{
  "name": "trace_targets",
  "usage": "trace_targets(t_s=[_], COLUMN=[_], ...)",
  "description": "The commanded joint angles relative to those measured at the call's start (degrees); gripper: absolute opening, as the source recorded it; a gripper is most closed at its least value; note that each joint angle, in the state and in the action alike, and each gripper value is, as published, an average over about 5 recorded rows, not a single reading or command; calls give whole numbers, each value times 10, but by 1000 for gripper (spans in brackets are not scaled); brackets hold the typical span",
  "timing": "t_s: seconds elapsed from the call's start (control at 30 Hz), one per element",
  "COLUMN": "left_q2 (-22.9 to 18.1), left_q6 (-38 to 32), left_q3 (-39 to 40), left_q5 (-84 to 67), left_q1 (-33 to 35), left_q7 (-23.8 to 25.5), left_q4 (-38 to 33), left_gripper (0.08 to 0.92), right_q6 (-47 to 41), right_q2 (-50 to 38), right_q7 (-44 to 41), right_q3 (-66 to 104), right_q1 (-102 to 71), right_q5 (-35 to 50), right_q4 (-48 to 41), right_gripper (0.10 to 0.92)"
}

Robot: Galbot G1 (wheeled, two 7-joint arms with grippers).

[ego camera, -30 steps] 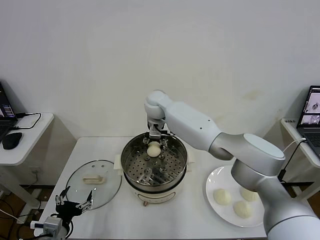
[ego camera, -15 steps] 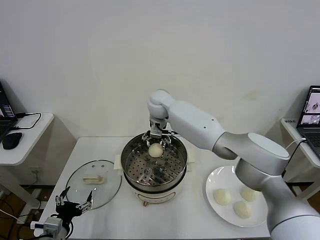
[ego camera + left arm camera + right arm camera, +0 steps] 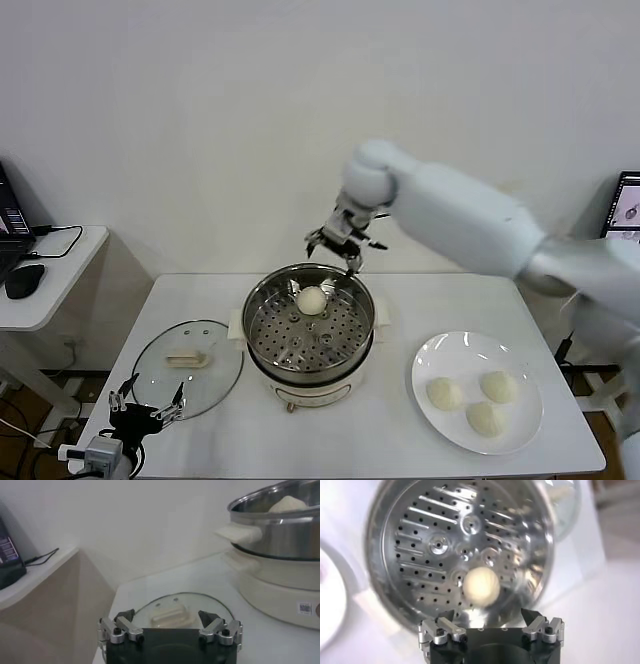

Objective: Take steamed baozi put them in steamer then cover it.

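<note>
Head view: the right gripper [image 3: 337,244] hangs above the steamer [image 3: 309,330] rim at 1 o'clock, jaws spread wide, holding nothing. One baozi [image 3: 311,299] sits on the perforated tray at 12 o'clock. Three baozi [image 3: 443,392] lie on the white plate [image 3: 428,358]. The cover [image 3: 187,367] lies flat at the steamer's 9 o'clock.

Left wrist view: the left gripper [image 3: 170,627] is wide open, empty, parked near the cover.

Right wrist view: the tray's baozi lies below the open fingers [image 3: 442,628], apart from them.
</note>
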Motion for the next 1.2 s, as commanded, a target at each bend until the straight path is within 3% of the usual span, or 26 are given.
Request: trace_targets(t_s=[0.03,0.27,0.6,0.8,1.2], left_q2=[0,3,-1,-2,-9], left_q6=[-1,-1,1,2,0], left_q3=[10,15,17,21,27], left_q5=[2,2,3,9,18], left_q1=[8,14,17,19,19], left_q7=[0,-1,0,0,-1], left_q4=[-3,-5,-12,-13,-2], left_gripper=[823,823,823,823,823], right_q6=[-233,-266,-258,-261,-275], right_q2=[-202,-303,-351,-351,-318], right_q7=[8,0,21,36,89], right_q3=[-27,-50,57,106,79], right_q1=[48,-16,-214,-329,-349], right_q5=[133,92,9,-27,-26], right_q4=[117,191,229,226,211], right_gripper=[823,823,823,823,823])
